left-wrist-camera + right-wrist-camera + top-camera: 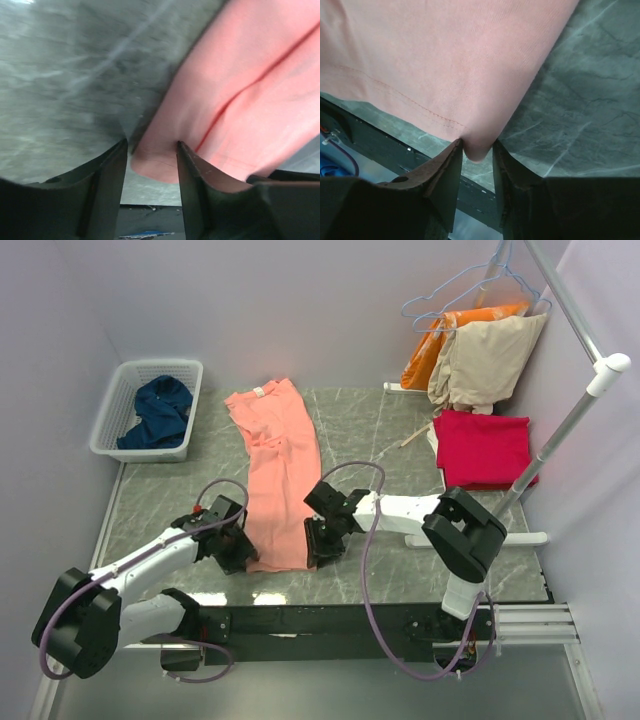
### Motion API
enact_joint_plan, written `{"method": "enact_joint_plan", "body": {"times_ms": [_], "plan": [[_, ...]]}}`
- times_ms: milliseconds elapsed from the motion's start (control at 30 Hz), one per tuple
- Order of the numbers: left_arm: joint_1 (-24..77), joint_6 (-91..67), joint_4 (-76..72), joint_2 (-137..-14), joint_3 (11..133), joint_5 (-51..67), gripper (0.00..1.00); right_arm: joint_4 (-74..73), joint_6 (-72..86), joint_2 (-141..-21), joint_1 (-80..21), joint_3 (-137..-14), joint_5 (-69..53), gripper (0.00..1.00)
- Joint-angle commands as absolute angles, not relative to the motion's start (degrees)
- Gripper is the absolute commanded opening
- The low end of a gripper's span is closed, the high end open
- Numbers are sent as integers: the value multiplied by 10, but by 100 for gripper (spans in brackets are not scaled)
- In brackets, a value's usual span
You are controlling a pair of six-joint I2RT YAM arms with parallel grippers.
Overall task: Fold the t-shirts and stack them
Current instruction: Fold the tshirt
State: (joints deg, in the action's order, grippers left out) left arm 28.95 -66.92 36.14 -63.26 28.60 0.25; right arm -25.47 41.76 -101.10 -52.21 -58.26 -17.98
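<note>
Tabletop [380, 430] of grey marble carries the salmon-pink t-shirt [275, 475], a long strip down its middle, and the crimson-red t-shirt [482, 448] far right; the navy-blue t-shirt [160, 410] sits in a basket [108, 422]. Left fingers [105, 185] are closing around the pink strip's near left corner, right fingers [445, 175] its near right, both half closed.

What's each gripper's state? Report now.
Left gripper: closing on the salmon-pink t-shirt, near corner.
Right gripper: closing on its other near corner.
</note>
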Motion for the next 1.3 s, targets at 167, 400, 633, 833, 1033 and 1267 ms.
{"method": "enact_joint_plan", "body": {"times_ms": [167,400,633,833,1033,1267], "plan": [[331,-677,317,-678,269,14,26,-278,431,-1024,-534,-603,-174,9],[331,-689,373,-662,275,-26,1,-303,428,-996,-534,-587,-138,0],[335,-705,404,-632,265,-40,1,-320,422,-970,-534,-562,-117,0],[342,-709,419,-639,280,-47,1,-322,416,-956,-534,-549,-114,0],[368,-733,450,-625,293,-46,1,-316,417,-936,-534,-527,-119,0],[467,-825,540,-548,323,-59,1,-323,412,-845,-535,-481,-136,0]]}}
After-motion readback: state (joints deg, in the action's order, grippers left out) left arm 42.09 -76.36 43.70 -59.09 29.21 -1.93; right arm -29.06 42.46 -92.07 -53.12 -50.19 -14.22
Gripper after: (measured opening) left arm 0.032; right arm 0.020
